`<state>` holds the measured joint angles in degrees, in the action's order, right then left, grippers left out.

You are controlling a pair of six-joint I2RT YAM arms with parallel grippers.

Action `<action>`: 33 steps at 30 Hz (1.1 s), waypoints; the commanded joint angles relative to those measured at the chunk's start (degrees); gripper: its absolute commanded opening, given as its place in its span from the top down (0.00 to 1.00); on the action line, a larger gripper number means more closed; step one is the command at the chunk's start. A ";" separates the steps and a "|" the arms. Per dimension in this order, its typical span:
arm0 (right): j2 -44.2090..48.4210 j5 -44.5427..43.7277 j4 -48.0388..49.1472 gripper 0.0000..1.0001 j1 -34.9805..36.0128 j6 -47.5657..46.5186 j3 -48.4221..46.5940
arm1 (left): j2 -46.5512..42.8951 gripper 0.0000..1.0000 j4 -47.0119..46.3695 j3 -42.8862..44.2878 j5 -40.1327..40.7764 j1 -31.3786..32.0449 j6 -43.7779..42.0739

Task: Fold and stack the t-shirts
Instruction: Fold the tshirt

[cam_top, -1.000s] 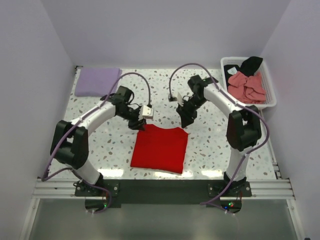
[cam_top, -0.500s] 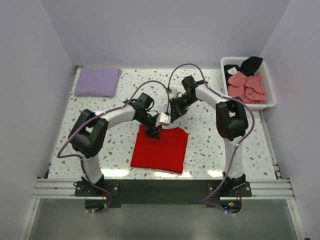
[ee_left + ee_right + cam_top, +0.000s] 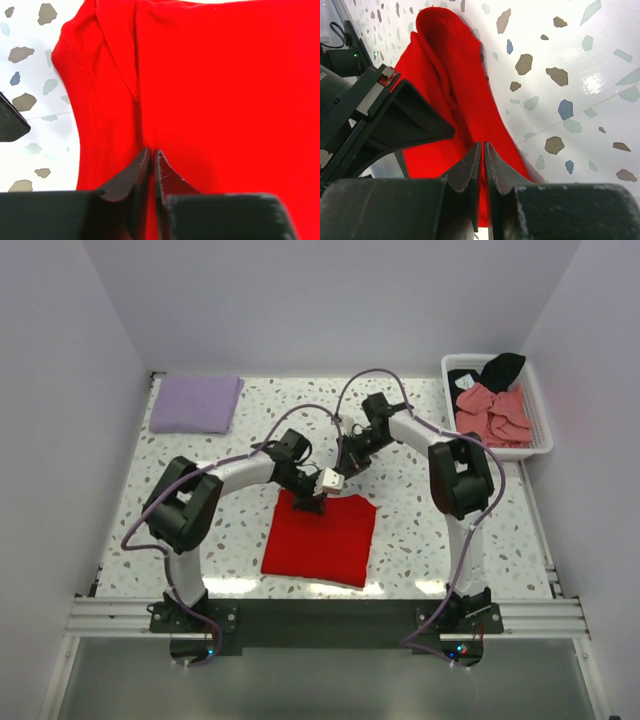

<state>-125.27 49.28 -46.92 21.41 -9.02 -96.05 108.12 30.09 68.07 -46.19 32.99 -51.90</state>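
Observation:
The bright red t-shirt [image 3: 320,538] lies folded in a rectangle at the table's middle front. It fills the left wrist view [image 3: 210,90] and shows in the right wrist view [image 3: 450,90]. My left gripper [image 3: 311,504] [image 3: 151,151] is on its far left edge, jaws pressed together where a crease in the cloth meets them. My right gripper [image 3: 345,467] [image 3: 483,144] is just behind the far edge, jaws together where red folds converge. A pale lavender t-shirt [image 3: 196,403] lies folded at the far left.
The white slatted basket [image 3: 541,426] at the far right holds crumpled salmon-pink shirts [image 3: 495,410] and a black one [image 3: 500,367]. The two grippers are close together, with the left gripper's body [image 3: 380,115] filling the right wrist view's left. White walls enclose the terrazzo table.
My left gripper swung right from beside the shirt's far left corner onto its far edge. My right gripper moved left towards it. The red shirt's outline is unchanged.

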 commanded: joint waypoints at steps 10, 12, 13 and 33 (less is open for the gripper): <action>-3.31 6.09 0.61 0.92 3.55 -0.03 -1.07 | -11.95 1.00 -6.34 -6.81 3.55 3.13 -1.98; -5.15 6.09 -1.51 0.92 4.34 -2.40 -1.51 | -14.32 1.00 -8.90 -8.91 5.40 4.18 -1.97; -5.85 6.36 -1.86 0.92 4.87 -2.84 -1.68 | -14.94 1.00 -9.25 -9.27 6.81 4.62 -2.41; -13.95 6.89 -21.90 0.96 5.84 -19.81 -13.01 | -18.38 1.00 -10.49 -10.59 10.60 5.85 -3.47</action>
<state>-139.92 56.21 -64.69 27.99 -24.77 -105.27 92.16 21.47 57.47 -35.46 38.41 -53.56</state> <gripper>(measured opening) 0.046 0.018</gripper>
